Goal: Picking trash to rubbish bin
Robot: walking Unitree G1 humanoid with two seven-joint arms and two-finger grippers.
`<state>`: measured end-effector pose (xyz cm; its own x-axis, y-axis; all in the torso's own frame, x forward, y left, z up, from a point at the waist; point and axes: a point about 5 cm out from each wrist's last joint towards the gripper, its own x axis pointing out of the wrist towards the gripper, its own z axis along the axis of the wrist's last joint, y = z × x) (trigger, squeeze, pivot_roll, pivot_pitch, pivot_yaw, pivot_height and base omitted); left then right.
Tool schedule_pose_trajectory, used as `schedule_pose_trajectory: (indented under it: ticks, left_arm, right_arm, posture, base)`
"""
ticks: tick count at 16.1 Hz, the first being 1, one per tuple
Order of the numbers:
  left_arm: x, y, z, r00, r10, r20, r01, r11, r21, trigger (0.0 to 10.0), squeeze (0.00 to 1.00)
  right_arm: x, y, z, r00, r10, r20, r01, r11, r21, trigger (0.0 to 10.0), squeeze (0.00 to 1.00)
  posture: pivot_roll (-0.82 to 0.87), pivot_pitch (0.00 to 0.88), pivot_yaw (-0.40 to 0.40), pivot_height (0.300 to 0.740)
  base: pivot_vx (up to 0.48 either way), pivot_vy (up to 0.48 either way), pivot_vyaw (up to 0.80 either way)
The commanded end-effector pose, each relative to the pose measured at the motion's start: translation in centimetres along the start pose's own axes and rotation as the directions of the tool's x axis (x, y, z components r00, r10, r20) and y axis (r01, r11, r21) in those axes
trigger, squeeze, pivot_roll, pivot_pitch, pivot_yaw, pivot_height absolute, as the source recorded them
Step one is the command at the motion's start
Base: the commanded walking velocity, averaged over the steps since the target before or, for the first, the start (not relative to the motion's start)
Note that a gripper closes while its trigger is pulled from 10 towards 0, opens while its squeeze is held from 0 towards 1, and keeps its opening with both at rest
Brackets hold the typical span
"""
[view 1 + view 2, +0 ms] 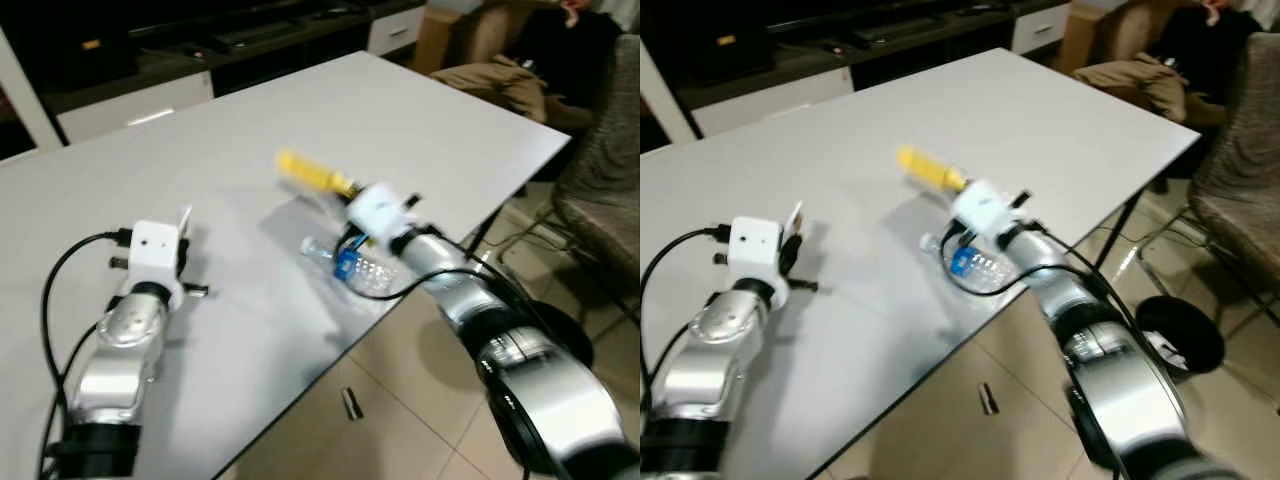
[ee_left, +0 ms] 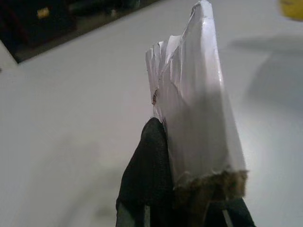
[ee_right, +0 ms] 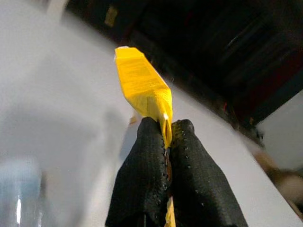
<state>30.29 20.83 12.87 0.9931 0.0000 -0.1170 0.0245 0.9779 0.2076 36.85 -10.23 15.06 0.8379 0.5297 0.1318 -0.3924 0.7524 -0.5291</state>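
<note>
— What have you got in each hand right now?

— My right gripper (image 3: pixel 166 137) is pinched tight on a yellow wrapper (image 3: pixel 142 87), lifted clear of the white table (image 1: pixel 420 130). My left gripper (image 2: pixel 189 189) is closed on a torn scrap of white packaging (image 2: pixel 199 109), also held above the table, well to the left of the wrapper.

— Anything left to collect?

— A clear plastic bottle (image 1: pixel 975 262) with a blue label lies on its side at the table's near edge, just under my right wrist.

— How will that stuff handle?

— I'd judge both pieces light and flimsy; the wrapper looks slick, so I'm holding it by its flat end. The bottle seems empty and likely to roll or crumple; I'd take it across the middle.

— And the bin?

— A black rubbish bin (image 1: pixel 1180 335) sits on the floor beyond the table's right corner.
</note>
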Motion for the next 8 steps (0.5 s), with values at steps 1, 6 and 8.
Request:
schedule_pose_trajectory:
  ticks: [1, 6, 8]
  left_arm:
    - [0.07, -1.05, 1.33, 0.996, -0.053, 0.070, 0.052, 0.999, 0.009, 0.0, 0.00]
    - [-0.04, -1.10, 1.04, 0.996, -0.062, 0.067, 0.060, 0.998, 0.025, 0.0, 0.00]
    - [-0.04, -1.07, 1.14, 0.995, -0.061, 0.075, 0.060, 0.998, 0.024, 0.0, 0.00]
  right_arm:
    - [-0.27, -1.12, 0.51, 0.998, -0.036, 0.048, 0.034, 0.999, 0.024, 0.0, 0.00]
    - [-0.21, -0.65, 0.71, 0.999, -0.011, 0.053, 0.010, 1.000, 0.024, 0.0, 0.00]
    - [-0.24, -0.74, 0.89, 0.998, -0.012, 0.061, 0.010, 1.000, 0.030, 0.0, 0.00]
  posture:
    - [-0.09, 0.000, -0.026, 0.740]
    - [-0.09, 0.000, -0.026, 0.740]
    - [-0.09, 0.000, -0.026, 0.740]
  base:
    - [0.000, 0.000, 0.00]
    - [0.000, 0.000, 0.00]
    - [0.000, 0.000, 0.00]
